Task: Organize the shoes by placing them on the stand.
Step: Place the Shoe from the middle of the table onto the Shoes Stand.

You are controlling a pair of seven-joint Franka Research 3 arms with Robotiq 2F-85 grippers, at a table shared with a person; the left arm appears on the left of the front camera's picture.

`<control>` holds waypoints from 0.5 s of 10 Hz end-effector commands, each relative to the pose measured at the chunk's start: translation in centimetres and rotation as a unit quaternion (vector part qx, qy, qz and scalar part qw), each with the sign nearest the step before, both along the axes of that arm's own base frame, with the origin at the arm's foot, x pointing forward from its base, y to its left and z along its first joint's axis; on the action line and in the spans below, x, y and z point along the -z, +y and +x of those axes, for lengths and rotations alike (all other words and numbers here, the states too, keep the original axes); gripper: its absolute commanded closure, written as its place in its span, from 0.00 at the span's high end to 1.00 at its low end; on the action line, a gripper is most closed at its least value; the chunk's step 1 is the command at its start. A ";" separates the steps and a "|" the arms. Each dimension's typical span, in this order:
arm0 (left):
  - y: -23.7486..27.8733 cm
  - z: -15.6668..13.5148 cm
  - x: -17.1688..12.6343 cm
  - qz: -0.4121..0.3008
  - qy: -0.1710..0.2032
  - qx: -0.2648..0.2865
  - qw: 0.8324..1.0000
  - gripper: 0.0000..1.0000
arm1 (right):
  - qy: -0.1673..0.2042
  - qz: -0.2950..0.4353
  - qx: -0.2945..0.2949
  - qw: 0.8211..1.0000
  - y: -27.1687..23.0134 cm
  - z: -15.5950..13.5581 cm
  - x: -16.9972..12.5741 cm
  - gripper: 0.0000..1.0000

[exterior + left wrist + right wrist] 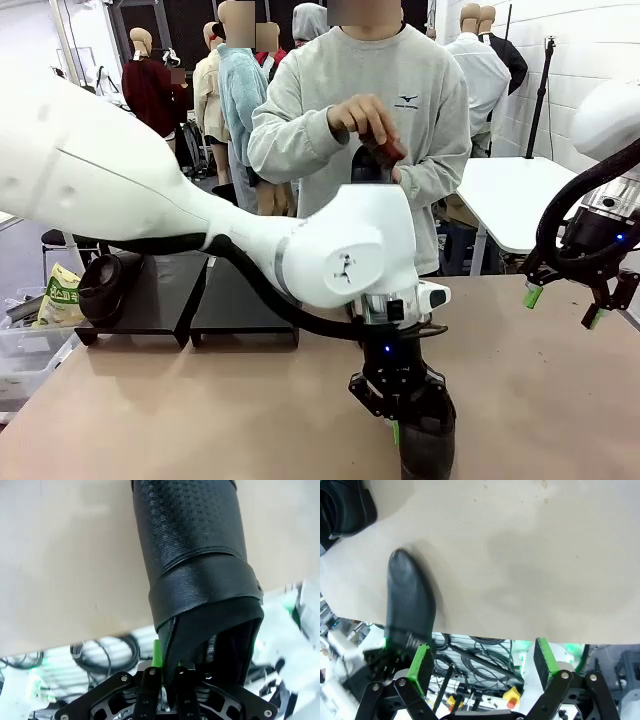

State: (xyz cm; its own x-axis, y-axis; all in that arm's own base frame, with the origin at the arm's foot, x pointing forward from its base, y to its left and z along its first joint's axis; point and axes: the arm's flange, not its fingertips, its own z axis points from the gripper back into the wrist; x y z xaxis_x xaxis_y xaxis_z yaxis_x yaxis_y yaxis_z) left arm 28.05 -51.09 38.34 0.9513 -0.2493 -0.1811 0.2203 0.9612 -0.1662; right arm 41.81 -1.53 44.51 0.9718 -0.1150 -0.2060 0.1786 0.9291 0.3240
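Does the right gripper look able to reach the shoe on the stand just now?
Probably not: the left arm stretches across the table between the right gripper and that shoe on the stand.

Nothing can be read: the sweatshirt (405,100) logo and the bag (60,295) print are too small.

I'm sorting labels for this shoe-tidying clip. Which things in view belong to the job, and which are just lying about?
Belong to the job:
held shoe, pinched at its collar by the left gripper
second shoe, on the stand's left end
stand

Just lying about:
printed bag, left of the stand
clear bin, below the bag
white table, at the back
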 end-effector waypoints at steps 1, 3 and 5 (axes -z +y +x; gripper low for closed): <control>4.9 -3.0 -5.2 -0.004 -0.034 0.008 0.999 0.00 | 0.003 -0.011 0.003 1.000 0.0 -0.2 0.1 1.00; 10.3 -3.6 -9.3 -0.016 -0.112 -0.020 0.993 0.00 | 0.003 -0.011 0.003 1.000 0.0 -0.2 0.1 1.00; 16.9 -2.8 -12.2 0.009 -0.261 -0.081 0.962 0.00 | 0.003 -0.011 0.003 1.000 0.0 -0.2 0.1 1.00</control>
